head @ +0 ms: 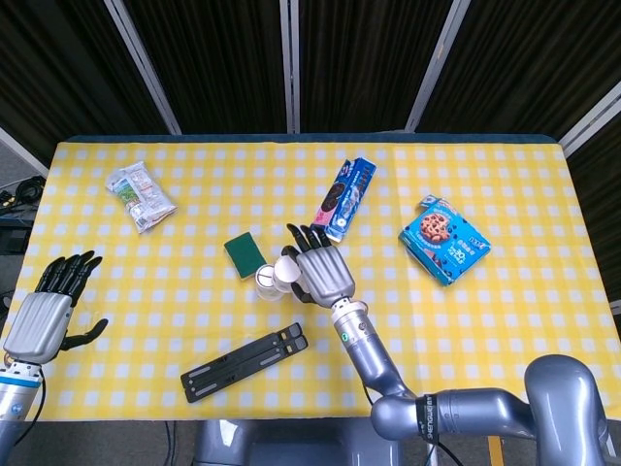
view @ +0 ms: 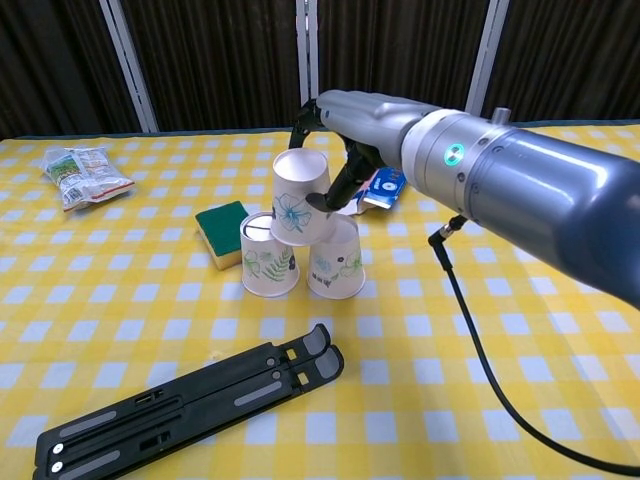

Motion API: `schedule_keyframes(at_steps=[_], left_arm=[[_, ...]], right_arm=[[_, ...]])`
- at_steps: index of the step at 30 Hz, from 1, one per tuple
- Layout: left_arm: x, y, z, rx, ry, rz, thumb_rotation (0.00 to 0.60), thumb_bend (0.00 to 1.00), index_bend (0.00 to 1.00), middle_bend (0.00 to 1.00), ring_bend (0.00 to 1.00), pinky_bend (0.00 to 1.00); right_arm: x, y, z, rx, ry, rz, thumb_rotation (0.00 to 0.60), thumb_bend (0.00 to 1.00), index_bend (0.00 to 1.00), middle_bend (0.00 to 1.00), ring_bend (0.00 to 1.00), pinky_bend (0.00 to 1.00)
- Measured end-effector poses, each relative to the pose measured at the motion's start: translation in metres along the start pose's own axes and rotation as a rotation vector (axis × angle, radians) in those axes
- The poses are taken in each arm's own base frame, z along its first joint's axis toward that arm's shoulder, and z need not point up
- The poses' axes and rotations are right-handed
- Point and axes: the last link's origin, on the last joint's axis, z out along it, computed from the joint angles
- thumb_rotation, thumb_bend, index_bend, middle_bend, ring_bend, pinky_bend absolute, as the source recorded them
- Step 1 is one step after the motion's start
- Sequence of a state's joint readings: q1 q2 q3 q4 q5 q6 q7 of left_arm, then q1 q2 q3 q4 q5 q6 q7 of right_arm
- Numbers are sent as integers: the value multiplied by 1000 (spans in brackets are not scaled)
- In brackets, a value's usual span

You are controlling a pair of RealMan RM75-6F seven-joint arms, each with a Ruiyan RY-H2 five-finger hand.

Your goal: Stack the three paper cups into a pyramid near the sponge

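Black folding stand (view: pixel 190 397) nearest, flat on yellow checked tablecloth (view: pixel 560 330). Two base paper cups (view: pixel 268 256) inverted, side by side, just right of green sponge (view: pixel 226 219). Right hand (head: pixel 317 273) holds top cup (view: pixel 299 196), tilted, over base pair. Left hand (head: pixel 44 314) idle, fingers spread, at left table edge. Farther: blue cookie box (head: pixel 443 239), cookie sleeve (head: pixel 346 192), snack packet (head: pixel 140 196). Dark curtain (head: pixel 369 58) behind.

Checked table (head: pixel 505 330): sponge (head: pixel 245 253), three cups (view: pixel 268 257), black stand (head: pixel 245 362).
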State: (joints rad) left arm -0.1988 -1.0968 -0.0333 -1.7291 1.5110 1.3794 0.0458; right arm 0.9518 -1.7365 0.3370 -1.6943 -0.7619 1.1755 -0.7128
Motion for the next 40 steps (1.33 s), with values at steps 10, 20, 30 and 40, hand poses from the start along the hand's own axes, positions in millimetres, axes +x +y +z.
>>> schedule_keyframes(at_steps=[10, 20, 30, 40], left_arm=[[1, 1, -1, -3, 4, -1, 600, 281, 0, 0, 0, 0], [2, 1, -4, -2, 18, 6, 600, 280, 0, 0, 0, 0], [1, 7, -12, 0, 46, 28, 600, 181, 0, 0, 0, 0], [-4, 10, -13, 5, 59, 84, 600, 138, 0, 0, 0, 0]], right_arm=[[4, -7, -5, 19, 11, 0, 600, 230, 213, 0, 0, 0], [15, 4, -30, 13, 49, -57, 600, 224, 193, 0, 0, 0], [26, 84, -103, -83, 120, -150, 600, 193, 73, 0, 0, 0], [18, 186, -195, -247, 213, -161, 600, 157, 0, 0, 0, 0]])
